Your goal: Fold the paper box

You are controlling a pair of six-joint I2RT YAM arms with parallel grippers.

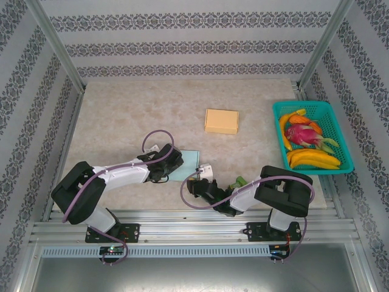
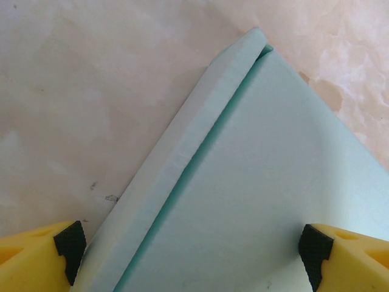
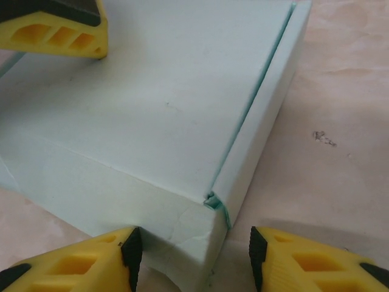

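Here, the left gripper (image 2: 194, 252) stood fully released over a folded edge of the pale green paper box (image 2: 273, 182), the right gripper (image 3: 193, 255) stood released around one corner, and the box lay flat on the tabletop (image 1: 121, 115) between both grippers.

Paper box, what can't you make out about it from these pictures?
- Top view: the box is partly covered by the left arm and right arm; its folds are too small to read.
- Left wrist: its near part is cut off by the bottom edge, so contact with the left tool is unclear.
- Right wrist: its left side runs off the frame; a yellow finger covers the far corner.
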